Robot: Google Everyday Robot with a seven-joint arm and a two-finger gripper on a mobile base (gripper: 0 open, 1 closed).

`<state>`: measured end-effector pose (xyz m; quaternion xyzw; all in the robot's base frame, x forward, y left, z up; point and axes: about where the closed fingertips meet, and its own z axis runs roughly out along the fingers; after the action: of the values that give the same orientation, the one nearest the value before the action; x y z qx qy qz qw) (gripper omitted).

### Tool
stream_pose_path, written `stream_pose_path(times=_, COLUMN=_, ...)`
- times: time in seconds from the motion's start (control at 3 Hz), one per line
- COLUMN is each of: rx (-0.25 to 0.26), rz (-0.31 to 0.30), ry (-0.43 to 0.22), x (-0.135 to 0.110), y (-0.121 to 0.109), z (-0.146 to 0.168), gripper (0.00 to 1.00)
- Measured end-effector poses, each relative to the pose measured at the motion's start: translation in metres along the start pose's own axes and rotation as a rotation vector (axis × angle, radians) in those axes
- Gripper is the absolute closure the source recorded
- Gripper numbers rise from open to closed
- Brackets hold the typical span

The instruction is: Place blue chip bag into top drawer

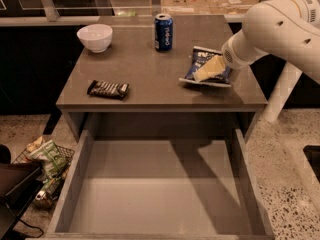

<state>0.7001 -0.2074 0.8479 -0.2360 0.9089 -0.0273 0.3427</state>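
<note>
The blue chip bag [200,60] lies flat on the right side of the grey tabletop [145,79], near its right edge. My gripper [210,68], pale yellow at the end of the white arm [272,26], is down over the middle of the bag and hides part of it. The top drawer [155,194] is pulled wide open below the table's front edge, and its flat grey bottom holds nothing.
A blue soda can [163,32] stands at the back centre of the table. A white bowl [95,37] sits at the back left. A black-and-white candy bar [108,89] lies at the front left. A wire basket of packets [45,164] is on the floor at left.
</note>
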Motion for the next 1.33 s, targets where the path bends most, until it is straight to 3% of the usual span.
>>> stream_pose_path(times=0.33, rx=-0.031, rz=0.039, ry=0.021, x=0.013, y=0.005, z=0.021, gripper=0.15)
stream_pose_path(times=0.67, rx=-0.057, rz=0.056, ry=0.027, x=0.017, y=0.011, z=0.035, gripper=0.39)
stream_pose_path(times=1.33, rx=-0.057, rz=0.056, ry=0.027, x=0.010, y=0.008, z=0.026, gripper=0.87)
